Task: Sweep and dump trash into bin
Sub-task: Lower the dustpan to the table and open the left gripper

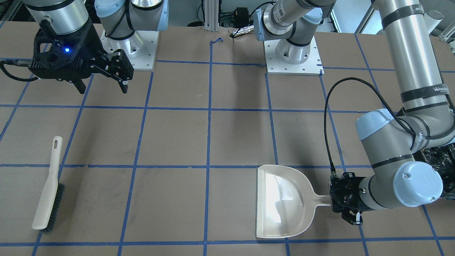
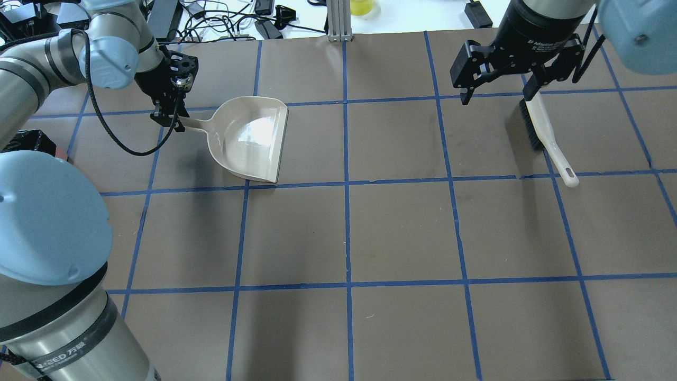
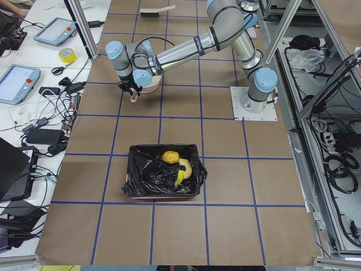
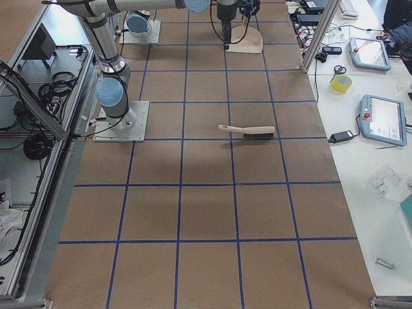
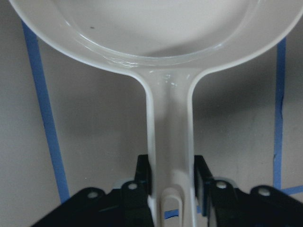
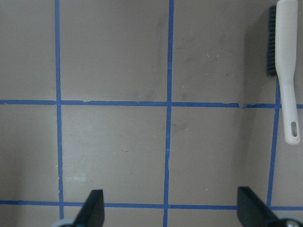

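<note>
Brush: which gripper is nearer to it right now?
Right. The right gripper hangs open above the table near the brush's handle end, not touching it. The left gripper is far across the table, closed on the dustpan's handle.

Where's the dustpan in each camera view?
Front-facing: dustpan lower centre-right.
Overhead: dustpan upper left.
Exterior left: dustpan upper left of centre, mostly hidden by the near arm.
Exterior right: dustpan top centre.
Left wrist: dustpan fills the top, handle running down.
Right wrist: not in it.
Shared landmark: left gripper clasping its handle.
</note>
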